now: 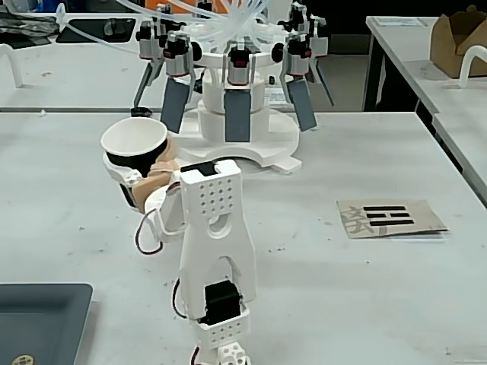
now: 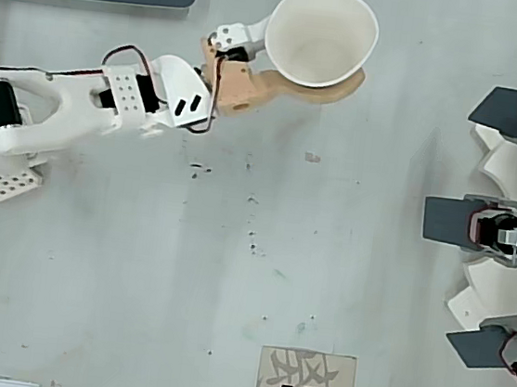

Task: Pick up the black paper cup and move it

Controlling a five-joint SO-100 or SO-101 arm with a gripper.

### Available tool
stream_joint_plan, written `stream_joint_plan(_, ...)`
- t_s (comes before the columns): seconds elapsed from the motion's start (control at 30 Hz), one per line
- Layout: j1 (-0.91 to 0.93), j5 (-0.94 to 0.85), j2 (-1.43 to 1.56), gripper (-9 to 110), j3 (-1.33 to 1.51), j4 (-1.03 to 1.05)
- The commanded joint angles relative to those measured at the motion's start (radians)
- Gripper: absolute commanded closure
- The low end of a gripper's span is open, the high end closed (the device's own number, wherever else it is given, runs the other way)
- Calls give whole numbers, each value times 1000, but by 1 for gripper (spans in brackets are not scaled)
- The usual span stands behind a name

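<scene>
The black paper cup (image 1: 135, 148) is gripped by the closed jaws of the gripper (image 2: 295, 78) and appears lifted off the table (image 1: 365, 167), at about twelve o'clock in the overhead view. The pick-up is judged done. Only setting down remains.

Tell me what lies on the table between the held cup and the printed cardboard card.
Nothing but bare table with small dark specks. The overhead view shows it between the black paper cup in the gripper and the card.
</scene>
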Motion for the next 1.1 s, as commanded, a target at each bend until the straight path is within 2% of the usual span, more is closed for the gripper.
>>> stream_joint_plan(0.0, 20, -14, 110, 92, 46, -35)
stream_joint_plan(1.07, 218, -17, 449, 91, 497, -181)
